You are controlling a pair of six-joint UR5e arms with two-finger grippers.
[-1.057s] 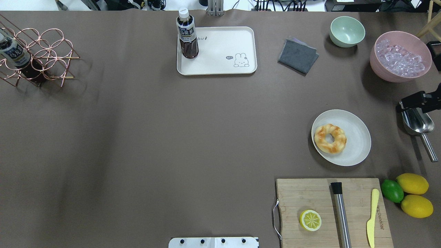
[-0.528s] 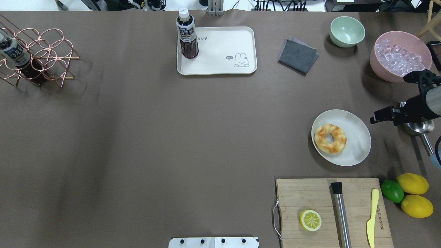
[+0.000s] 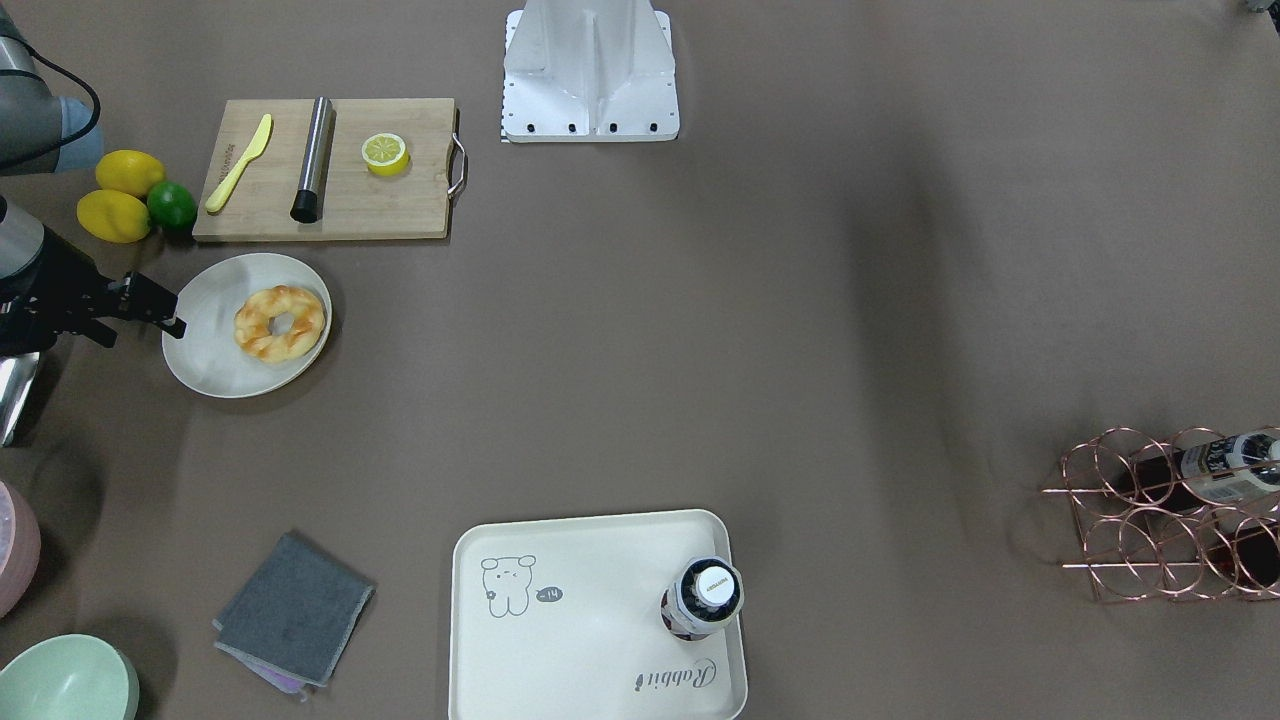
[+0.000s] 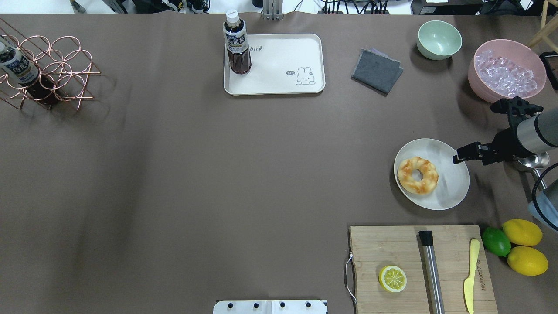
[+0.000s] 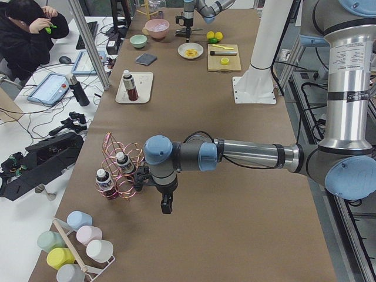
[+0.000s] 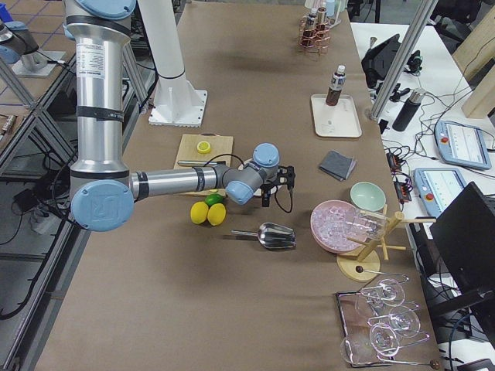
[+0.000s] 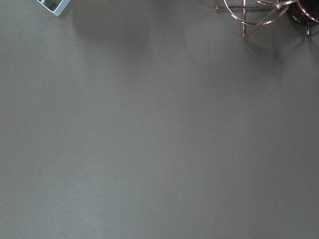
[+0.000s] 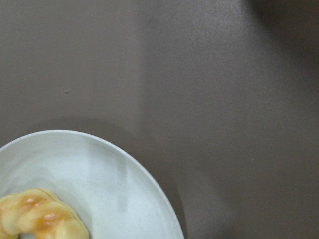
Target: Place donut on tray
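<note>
The donut [image 4: 417,175] is a twisted golden-brown ring lying on a round off-white plate [image 4: 453,183] at the right of the table; it also shows in the front-facing view [image 3: 280,322] and at the right wrist view's bottom left [image 8: 40,219]. The cream tray [image 4: 279,65] lies at the far middle, with a dark drink bottle [image 4: 236,43] standing on its left corner. My right gripper [image 4: 457,158] hovers at the plate's right rim, apart from the donut; I cannot tell whether it is open. My left gripper [image 5: 166,205] shows only in the left side view, near the wire rack; its state is unclear.
A wooden cutting board [image 4: 392,244] with a halved lemon [image 4: 392,278], a steel muddler and a yellow knife lies near the plate. Lemons and a lime [image 4: 496,241], a metal scoop [image 4: 534,162], a pink ice bowl [image 4: 505,69], a green bowl [image 4: 439,39], a grey cloth [image 4: 377,70] and a copper bottle rack [image 4: 48,72] stand around.
My right arm has come in from the right edge, moving left over the scoop to the plate's right rim. The donut, the plate and the tray have not moved.
</note>
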